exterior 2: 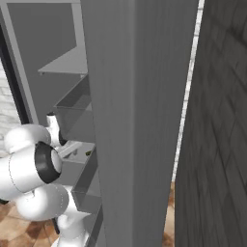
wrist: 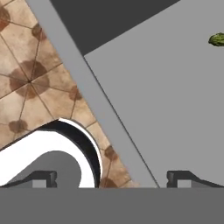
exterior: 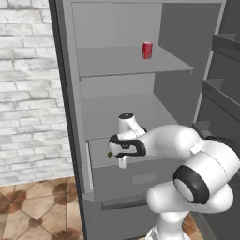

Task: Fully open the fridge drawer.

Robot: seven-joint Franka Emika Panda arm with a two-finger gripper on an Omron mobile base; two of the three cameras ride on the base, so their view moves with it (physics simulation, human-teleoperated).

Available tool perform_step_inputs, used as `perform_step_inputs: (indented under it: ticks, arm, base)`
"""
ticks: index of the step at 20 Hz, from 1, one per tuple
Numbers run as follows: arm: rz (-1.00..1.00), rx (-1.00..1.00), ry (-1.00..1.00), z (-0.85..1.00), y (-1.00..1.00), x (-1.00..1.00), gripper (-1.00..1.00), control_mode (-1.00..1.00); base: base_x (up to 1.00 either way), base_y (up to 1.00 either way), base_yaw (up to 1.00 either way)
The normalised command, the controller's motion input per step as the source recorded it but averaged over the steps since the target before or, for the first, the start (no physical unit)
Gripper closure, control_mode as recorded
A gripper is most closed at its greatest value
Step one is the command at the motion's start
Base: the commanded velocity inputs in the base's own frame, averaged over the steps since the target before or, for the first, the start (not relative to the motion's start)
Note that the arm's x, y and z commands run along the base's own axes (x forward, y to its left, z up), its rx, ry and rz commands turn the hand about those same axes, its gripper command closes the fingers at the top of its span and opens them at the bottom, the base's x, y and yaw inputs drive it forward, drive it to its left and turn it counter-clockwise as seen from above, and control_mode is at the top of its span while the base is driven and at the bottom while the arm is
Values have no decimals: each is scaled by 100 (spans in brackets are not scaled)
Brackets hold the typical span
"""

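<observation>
Over the fridge drawer (exterior: 136,174), claw (wrist: 113,179) spread.

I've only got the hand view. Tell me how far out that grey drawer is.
Observer: The wide grey open-topped fridge drawer juts partly out of the tall matte grey fridge.
Operator: Report what's above it.
Observer: A small red can stands upright on the upper flat grey shelf.
Operator: Say where my hand is.
Observer: The open pincer hangs over the drawer's left end.
</observation>
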Motion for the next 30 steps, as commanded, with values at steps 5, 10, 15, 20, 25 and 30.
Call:
perform_step_inputs:
  ticks: [5,10,15,20,25,30]
  arm:
    - [4,0,0,-32,0,25,-100,-100]
    - [5,0,0,-18,0,27,-100,-100]
    - [6,0,0,-19,0,10,-100,-100]
    - [9,-1,3,-27,0,-6,-100,-100]
    - [7,-5,6,-31,-2,-30,-100,-100]
    - [5,-3,1,-22,-8,-55,-100,-100]
  base:
    - [0,0,0]
    - [0,0,0]
    - [0,0,0]
    - [0,0,0]
    - [0,0,0]
    - [0,0,0]
